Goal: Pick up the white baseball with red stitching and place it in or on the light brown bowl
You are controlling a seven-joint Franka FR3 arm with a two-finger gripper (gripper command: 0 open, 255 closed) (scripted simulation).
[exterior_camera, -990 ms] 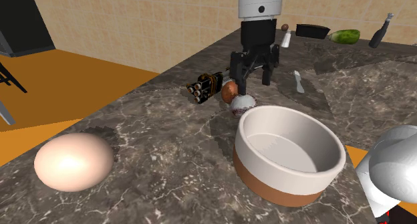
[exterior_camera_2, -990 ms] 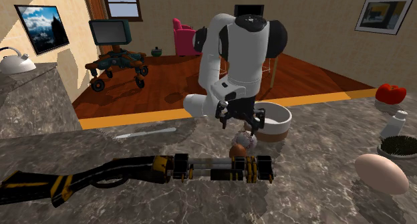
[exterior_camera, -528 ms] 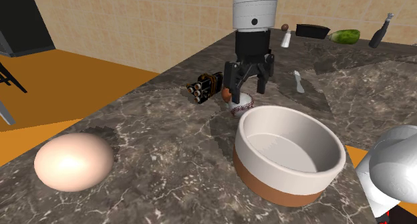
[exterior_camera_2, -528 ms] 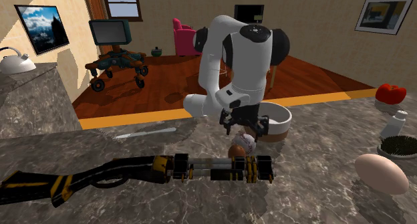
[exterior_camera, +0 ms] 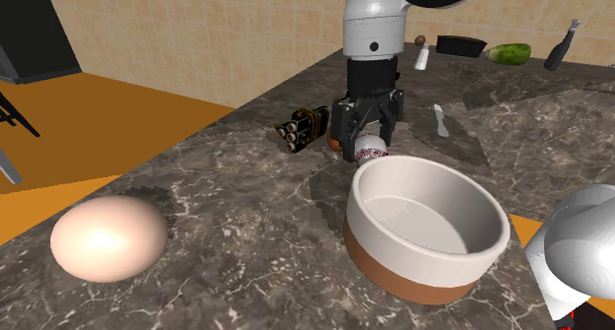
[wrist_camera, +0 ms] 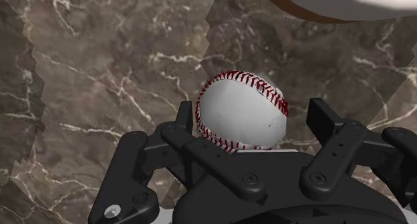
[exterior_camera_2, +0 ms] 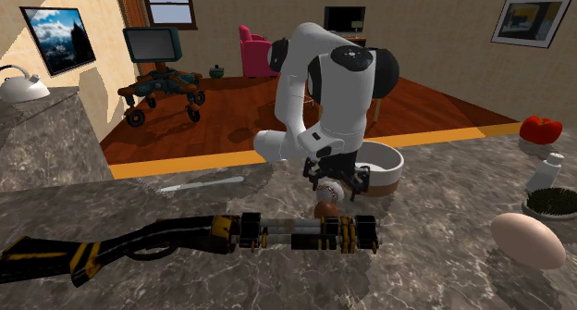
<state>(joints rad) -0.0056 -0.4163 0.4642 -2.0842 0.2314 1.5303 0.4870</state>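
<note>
The white baseball [exterior_camera: 372,150] with red stitching lies on the dark marble counter, just beyond the far rim of the bowl [exterior_camera: 434,269], which is white above a light brown base. My black gripper [exterior_camera: 366,147] has come down over the ball and stands open astride it. In the wrist view the baseball [wrist_camera: 240,112] sits between the fingers of the gripper [wrist_camera: 254,121]: one finger is at its edge, the other stands a little apart. The second exterior view has the gripper [exterior_camera_2: 333,190] low around the baseball [exterior_camera_2: 330,192], in front of the bowl [exterior_camera_2: 388,160].
A small brown ball [exterior_camera: 338,139] and a long black shotgun-like object [exterior_camera_2: 185,234] lie right beside the baseball. A big pale egg shape [exterior_camera: 108,237] rests toward the counter's near corner. A knife [exterior_camera: 440,121] and several items stand farther back.
The gripper has dropped from above the baseball to counter level, its open fingers now around the ball. The ball seems nudged slightly toward the shoulder view's right.
</note>
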